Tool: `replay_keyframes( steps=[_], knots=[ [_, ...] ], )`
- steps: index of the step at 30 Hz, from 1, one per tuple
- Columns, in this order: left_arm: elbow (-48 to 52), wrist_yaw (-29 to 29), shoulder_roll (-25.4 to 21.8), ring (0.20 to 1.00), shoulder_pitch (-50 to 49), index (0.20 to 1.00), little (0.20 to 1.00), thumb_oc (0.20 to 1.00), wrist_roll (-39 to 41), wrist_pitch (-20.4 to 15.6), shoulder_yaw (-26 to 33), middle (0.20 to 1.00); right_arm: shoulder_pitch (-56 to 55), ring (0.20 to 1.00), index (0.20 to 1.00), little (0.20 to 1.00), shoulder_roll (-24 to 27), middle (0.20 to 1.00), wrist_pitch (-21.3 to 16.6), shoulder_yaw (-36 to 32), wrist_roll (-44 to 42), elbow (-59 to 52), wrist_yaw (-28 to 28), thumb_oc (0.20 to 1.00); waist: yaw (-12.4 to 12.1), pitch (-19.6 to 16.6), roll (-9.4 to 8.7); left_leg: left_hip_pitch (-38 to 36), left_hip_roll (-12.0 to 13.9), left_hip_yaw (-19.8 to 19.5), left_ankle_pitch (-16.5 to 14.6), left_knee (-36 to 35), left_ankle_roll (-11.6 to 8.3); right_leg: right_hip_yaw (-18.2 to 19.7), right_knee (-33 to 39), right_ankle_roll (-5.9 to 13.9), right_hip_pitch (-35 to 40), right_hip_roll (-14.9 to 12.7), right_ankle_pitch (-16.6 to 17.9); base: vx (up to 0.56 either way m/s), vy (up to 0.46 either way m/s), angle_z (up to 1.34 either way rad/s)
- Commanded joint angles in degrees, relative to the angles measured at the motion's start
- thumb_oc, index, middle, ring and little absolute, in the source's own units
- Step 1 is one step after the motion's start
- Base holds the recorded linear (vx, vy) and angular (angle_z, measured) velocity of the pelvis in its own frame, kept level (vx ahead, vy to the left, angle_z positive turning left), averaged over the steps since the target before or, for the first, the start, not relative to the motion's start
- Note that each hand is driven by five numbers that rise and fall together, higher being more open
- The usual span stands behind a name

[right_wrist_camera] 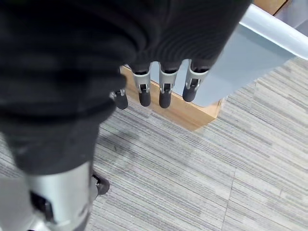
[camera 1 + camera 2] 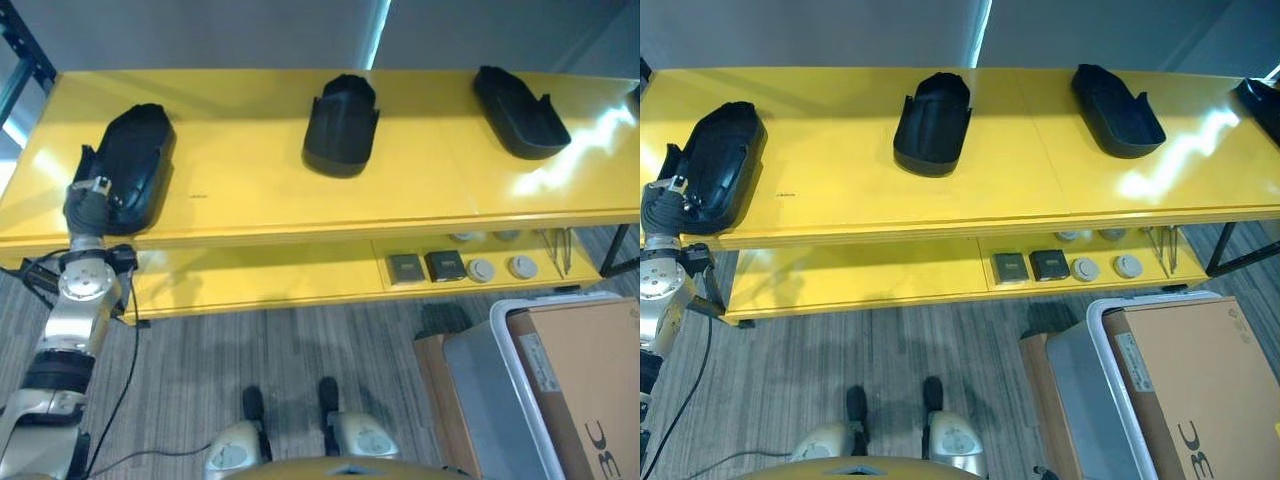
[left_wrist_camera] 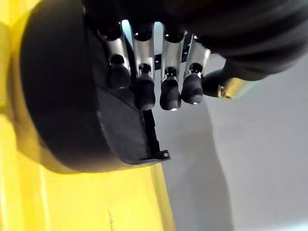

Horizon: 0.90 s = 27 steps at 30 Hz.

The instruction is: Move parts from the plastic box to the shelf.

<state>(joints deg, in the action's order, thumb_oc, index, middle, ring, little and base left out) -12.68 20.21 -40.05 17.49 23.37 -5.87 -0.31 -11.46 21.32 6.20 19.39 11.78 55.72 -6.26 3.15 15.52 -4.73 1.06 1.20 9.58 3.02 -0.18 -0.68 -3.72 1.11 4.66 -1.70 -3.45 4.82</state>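
Three black moulded parts lie on the yellow shelf's top (image 2: 250, 190): one at the left (image 2: 135, 160), one in the middle (image 2: 342, 125), one at the right (image 2: 518, 110). My left hand (image 2: 88, 205) is at the near end of the left part. In the left wrist view its fingers (image 3: 144, 62) are curled closed at that part's rim (image 3: 62, 96), with the thumb close to them. My right hand (image 1: 163, 86) hangs with relaxed fingers over the carpet beside the grey plastic box (image 1: 240, 53) and holds nothing.
The grey plastic box (image 2: 490, 390) stands on the floor at the lower right with a brown cardboard box (image 2: 590, 380) in it. Small square and round items (image 2: 445, 266) lie on the lower shelf. Another black part (image 2: 1262, 100) shows at the top shelf's far right edge.
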Motion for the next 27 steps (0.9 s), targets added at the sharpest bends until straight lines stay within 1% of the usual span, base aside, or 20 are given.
replay_keyframes(
  steps=[1,2,3,4,6,7,9,10,12,16,20,27],
  knots=[
    [2.06,-0.47,-3.42,0.200,1.77,0.200,0.200,0.200,-0.70,-5.02,0.73,0.200,-1.94,1.000,1.000,1.000,1.41,1.000,-1.13,2.14,2.66,1.59,-0.03,1.000,0.05,-2.59,0.27,3.34,0.46,-0.41,-4.75,6.59,2.04,2.44,-3.31,3.47,-1.07,0.38,-1.22,0.04,-0.006,0.06],
    [2.40,-0.60,-3.43,0.200,1.92,0.200,0.200,0.200,-0.42,-5.40,0.75,0.200,-1.93,1.000,1.000,1.000,1.36,1.000,-1.10,2.23,2.72,1.61,-0.05,1.000,0.04,-2.66,0.26,3.30,0.47,-0.41,-4.75,6.57,2.04,2.43,-3.28,3.47,-1.01,0.38,-1.22,0.03,-0.007,0.03],
    [3.24,-1.19,-3.42,0.200,2.14,0.200,0.200,0.200,0.23,-6.61,0.85,0.200,-1.85,1.000,1.000,1.000,1.24,1.000,-0.95,2.33,3.12,1.62,0.06,1.000,0.00,-2.82,0.27,3.22,0.48,-0.42,-4.75,6.54,2.03,2.42,-3.21,3.45,-0.92,0.36,-1.25,0.00,0.000,0.00],
    [6.54,-2.14,-3.26,0.200,2.13,0.200,0.200,0.200,1.21,-7.80,1.25,0.200,-2.00,1.000,1.000,1.000,1.03,1.000,-0.99,2.39,3.50,1.67,-0.05,1.000,-0.19,-3.05,0.29,3.03,0.44,-0.48,-4.73,6.38,1.99,2.31,-2.97,3.41,-0.67,0.32,-1.25,0.00,0.000,0.00],
    [10.02,-3.12,-2.92,0.200,1.77,0.200,0.200,0.200,1.73,-8.10,1.72,0.200,-2.02,1.000,1.000,1.000,0.84,1.000,-1.14,2.20,3.23,2.03,-0.27,1.000,-0.47,-3.19,0.34,2.85,0.37,-0.70,-4.73,6.16,1.93,2.20,-2.69,3.41,-0.39,0.27,-1.25,0.00,0.000,0.00],
    [13.54,-4.40,-2.07,0.200,1.12,0.200,0.200,0.200,1.66,-7.93,2.06,0.200,-2.09,1.000,1.000,1.000,0.60,1.000,-1.28,1.90,3.10,2.46,-0.52,1.000,-0.78,-3.36,0.44,2.68,0.26,-0.94,-4.67,5.95,1.82,2.07,-2.43,3.42,-0.09,0.20,-1.25,0.00,0.000,0.00],
    [18.84,-6.77,-0.08,0.200,-0.90,0.200,0.200,0.200,2.76,-5.48,2.50,0.200,-2.52,1.000,1.000,1.000,0.31,1.000,-1.55,1.02,3.30,2.91,-0.72,1.000,-1.31,-3.73,0.66,2.26,0.07,-1.39,-4.55,5.49,1.57,1.71,-2.05,3.53,0.47,0.05,-1.35,0.00,0.000,0.00],
    [20.79,-7.47,1.21,0.200,-2.61,0.200,0.200,0.200,2.64,-4.44,2.71,0.200,-2.90,1.000,1.000,1.000,0.22,1.000,-1.68,0.51,3.58,2.81,-0.78,1.000,-1.59,-3.86,0.77,1.97,-0.04,-1.61,-4.51,5.23,1.46,1.52,-1.85,3.59,0.78,-0.05,-1.42,0.00,0.000,0.00],
    [22.32,-7.66,2.34,0.200,-4.63,0.200,0.200,0.200,1.19,-3.49,3.21,0.200,-3.47,1.000,1.000,1.000,0.17,1.000,-1.55,-0.08,3.94,2.41,-0.74,1.000,-1.78,-4.04,0.94,1.62,-0.19,-1.78,-4.49,4.94,1.41,1.36,-1.66,3.67,1.10,-0.16,-1.46,0.01,0.016,-0.01],
    [22.60,-8.84,4.35,0.200,-10.33,0.200,0.200,0.200,2.18,-1.76,3.93,0.200,-4.42,1.000,1.000,1.000,-0.03,1.000,-0.87,-0.95,4.58,1.26,-0.99,1.000,-2.35,-4.21,1.27,1.11,-0.46,-2.08,-4.51,4.50,1.34,0.90,-1.67,3.78,1.44,-0.48,-1.70,0.01,0.035,0.00],
    [21.54,-8.64,4.98,0.200,-11.95,0.200,0.200,0.200,2.05,-1.96,4.05,0.200,-4.48,1.000,1.000,1.000,0.03,1.000,-0.81,-1.11,4.28,1.36,-1.08,1.000,-2.57,-4.07,1.38,1.14,-0.51,-2.13,-4.55,4.58,1.39,0.74,-1.74,3.77,1.43,-0.61,-1.75,-0.01,0.020,0.03],
    [16.98,-6.01,5.95,0.200,-13.89,0.200,0.200,0.200,1.54,-2.59,3.19,0.200,-3.99,1.000,1.000,1.000,0.19,1.000,-0.98,-1.05,3.52,2.11,-1.44,1.000,-2.85,-3.60,1.52,1.14,-0.57,-2.18,-4.61,4.52,1.33,0.37,-1.72,4.02,1.39,-0.95,-1.66,-0.01,0.015,0.08]
  ],
)
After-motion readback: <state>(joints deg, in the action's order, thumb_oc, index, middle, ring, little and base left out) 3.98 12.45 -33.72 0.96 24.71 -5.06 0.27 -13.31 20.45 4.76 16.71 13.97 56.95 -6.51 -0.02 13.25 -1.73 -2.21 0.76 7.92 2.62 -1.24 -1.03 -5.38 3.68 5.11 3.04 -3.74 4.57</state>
